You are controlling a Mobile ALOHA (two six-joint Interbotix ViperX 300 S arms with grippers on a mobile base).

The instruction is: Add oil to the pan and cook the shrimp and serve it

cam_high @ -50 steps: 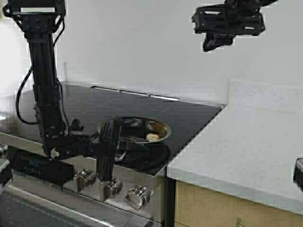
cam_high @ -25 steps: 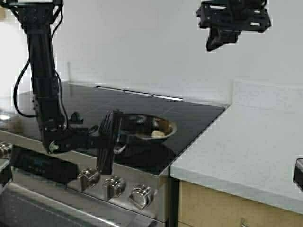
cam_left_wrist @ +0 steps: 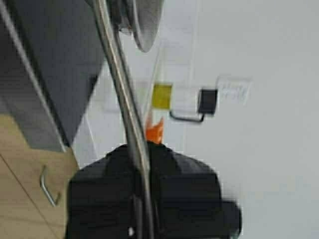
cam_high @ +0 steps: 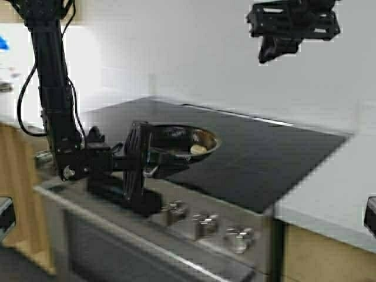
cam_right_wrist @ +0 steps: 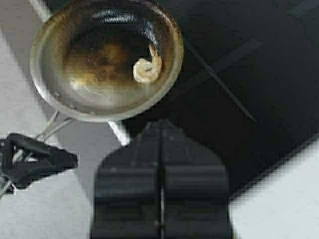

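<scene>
Robot has driven, stove shifted right, left hand [cam_high: 136, 166] clamped on pan [cam_high: 176, 145] handle, shrimp [cam_high: 198, 150] inside, right hand [cam_right_wrist: 162, 164] together overhead.

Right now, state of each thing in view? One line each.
pan: lifted off the cooktop, held by its handle, roughly level
shrimp: curled, lying inside the pan
left gripper: shut on the pan handle
right gripper: shut, empty, raised above the pan
cooktop: bare

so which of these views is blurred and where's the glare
High view: the stove front and knobs smear sideways, while the left gripper stays crisper. Left wrist view: soft throughout, the pan against a bright wall. Right wrist view: sharpest, with glare streaks on the pan's rim above the shrimp.
</scene>
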